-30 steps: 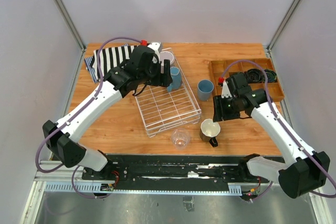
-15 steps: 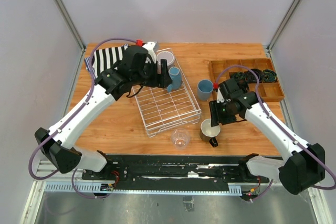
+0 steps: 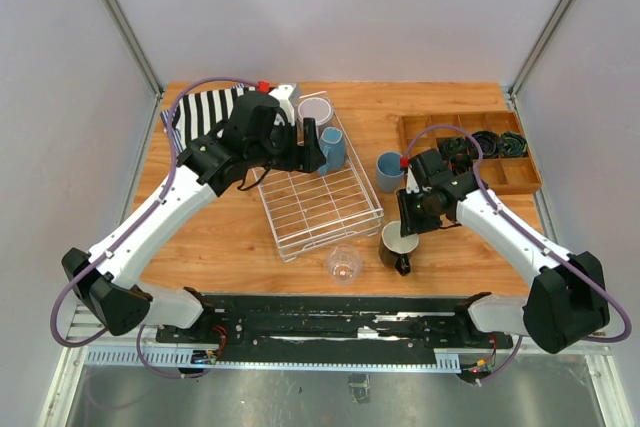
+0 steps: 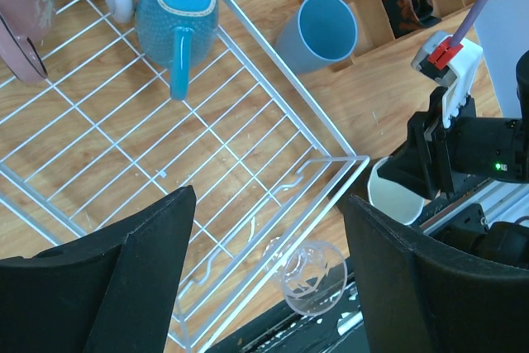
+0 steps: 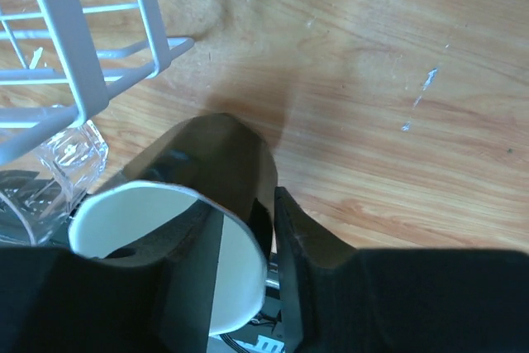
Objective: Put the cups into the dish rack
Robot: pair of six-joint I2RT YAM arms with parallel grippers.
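The left tool (image 3: 316,147) hangs open and empty over the far end of the dish rack (image 3: 315,202), just beside the blue-grey mug (image 3: 334,150) that stands in it with the pink mug (image 4: 16,22) and the grey-lilac cup (image 3: 316,109). The clear glass (image 3: 343,263) sits on the desk (image 3: 220,227) off the rack's near corner, and the light blue tumbler (image 3: 390,171) stands to the right of the rack. Right again, the right tool (image 5: 248,217) is at the dark mug (image 3: 398,247), one finger inside the cream interior and one outside, seemingly pinching the wall. The step in hand looks like picking up this mug. Next it needs lifting clear of the glass, carrying left and setting on bare wire.
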